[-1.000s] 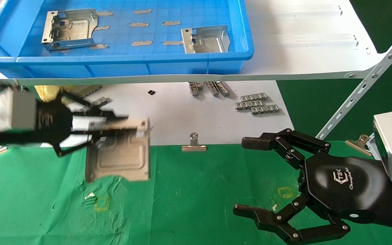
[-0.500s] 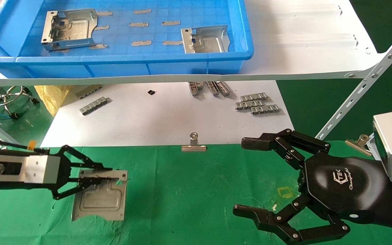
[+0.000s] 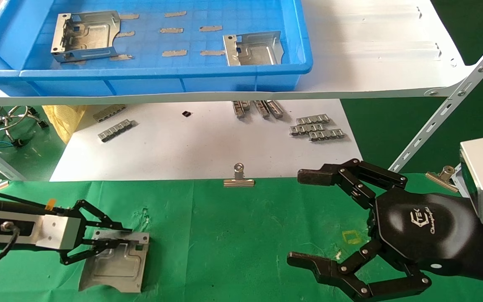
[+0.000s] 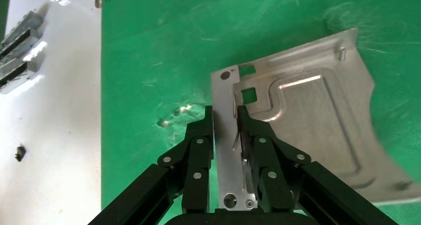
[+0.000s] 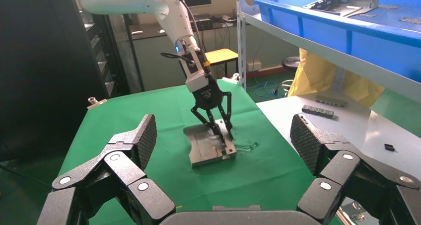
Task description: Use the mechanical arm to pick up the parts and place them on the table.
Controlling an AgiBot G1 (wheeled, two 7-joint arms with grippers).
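My left gripper (image 3: 129, 237) is shut on the folded edge of one silver-grey part (image 3: 113, 268), low on the green table (image 3: 233, 235) at the near left. In the left wrist view the fingers (image 4: 206, 135) clamp that edge and the part (image 4: 308, 120) slopes away onto the cloth. The right wrist view shows the part (image 5: 208, 148) down at the cloth; I cannot tell if it lies flat. Two more parts (image 3: 86, 35) (image 3: 253, 48) lie in the blue bin (image 3: 162, 73). My right gripper (image 3: 304, 218) is open and empty at the near right.
The blue bin stands on a white shelf board (image 3: 371, 50) with a slanted metal strut (image 3: 442, 117). Below it a white sheet (image 3: 208, 147) holds small ridged strips (image 3: 317, 127). A binder clip (image 3: 238, 179) sits at the cloth's far edge. Yellow square marks (image 3: 352, 237) dot the cloth.
My left gripper has come down and back toward the near left with the part, from in front of the shelf to the green cloth. The right arm has not moved.
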